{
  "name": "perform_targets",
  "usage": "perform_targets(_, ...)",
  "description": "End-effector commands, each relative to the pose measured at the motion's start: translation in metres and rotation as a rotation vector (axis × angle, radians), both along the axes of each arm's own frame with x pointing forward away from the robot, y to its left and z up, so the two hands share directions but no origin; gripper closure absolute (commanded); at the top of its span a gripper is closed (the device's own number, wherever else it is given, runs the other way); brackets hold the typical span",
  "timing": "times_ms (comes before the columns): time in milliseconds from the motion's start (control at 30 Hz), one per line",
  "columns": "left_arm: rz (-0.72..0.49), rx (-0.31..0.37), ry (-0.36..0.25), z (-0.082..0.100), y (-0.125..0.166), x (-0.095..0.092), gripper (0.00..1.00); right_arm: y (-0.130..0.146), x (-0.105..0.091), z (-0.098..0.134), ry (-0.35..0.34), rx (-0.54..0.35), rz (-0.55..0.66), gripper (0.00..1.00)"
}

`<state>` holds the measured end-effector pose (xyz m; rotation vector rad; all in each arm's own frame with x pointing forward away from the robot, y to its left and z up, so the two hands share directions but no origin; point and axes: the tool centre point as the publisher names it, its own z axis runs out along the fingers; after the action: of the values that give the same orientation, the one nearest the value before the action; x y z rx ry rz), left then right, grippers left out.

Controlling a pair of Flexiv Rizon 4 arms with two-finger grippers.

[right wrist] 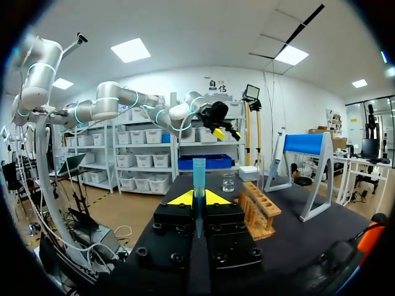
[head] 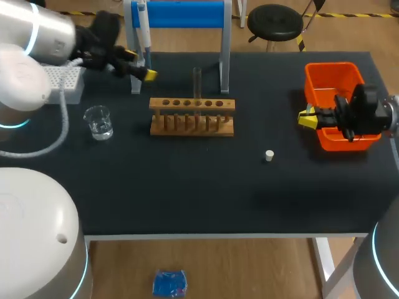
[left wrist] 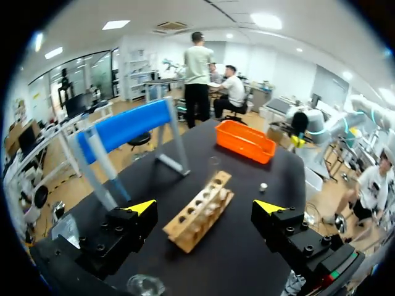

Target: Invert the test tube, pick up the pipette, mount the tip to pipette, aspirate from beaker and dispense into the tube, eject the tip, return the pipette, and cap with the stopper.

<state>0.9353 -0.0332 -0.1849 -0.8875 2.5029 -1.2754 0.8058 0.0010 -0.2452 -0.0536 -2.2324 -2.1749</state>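
Observation:
The white and blue pipette (head: 143,28) hangs at the left end of a blue stand (head: 186,14). My left gripper (head: 138,65) is open just in front of it; in the left wrist view the pipette (left wrist: 108,172) is ahead of one open finger. A glass test tube (head: 197,82) stands upright in the wooden rack (head: 192,117). The beaker (head: 98,121) holds clear liquid, left of the rack. A small white stopper (head: 269,156) lies on the mat. My right gripper (right wrist: 198,198) is shut on a blue pipette tip (right wrist: 199,179), beside the orange bin (head: 324,84).
A white tip box (head: 66,82) sits at the back left under my left arm. The blue stand's legs (head: 224,62) rise behind the rack. The table's front edge (head: 206,236) is bare black mat.

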Motion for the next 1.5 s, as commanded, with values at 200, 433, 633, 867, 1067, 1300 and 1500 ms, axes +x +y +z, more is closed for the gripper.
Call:
perform_targets(200,0.250,0.085,0.009,0.018,0.068,0.039,0.00,-0.001,-0.001,0.000,-0.001,-0.001,0.001,1.00)
perform_targets(433,0.409,0.106,-0.011,0.035,0.071,0.063,0.00,-0.001,-0.001,0.000,-0.001,-0.001,0.001,1.00)
perform_targets(633,0.525,0.090,-0.023,0.044,0.052,0.069,0.00,-0.001,-0.001,0.000,-0.001,-0.001,0.001,1.00)
perform_targets(867,0.602,0.099,-0.061,0.044,0.032,0.074,0.00,-0.001,-0.001,0.000,-0.001,-0.001,0.001,1.00)
perform_targets(1067,0.710,0.091,-0.099,0.037,0.026,0.082,0.00,-0.001,-0.001,0.000,-0.001,-0.001,0.001,1.00)
perform_targets(1300,0.783,0.042,-0.144,0.019,0.014,0.091,0.00,-0.001,-0.001,0.000,-0.001,-0.001,0.001,1.00)
perform_targets(1500,0.796,0.009,-0.178,0.004,0.007,0.102,0.00,-0.001,-0.001,0.000,-0.001,-0.001,0.001,1.00)
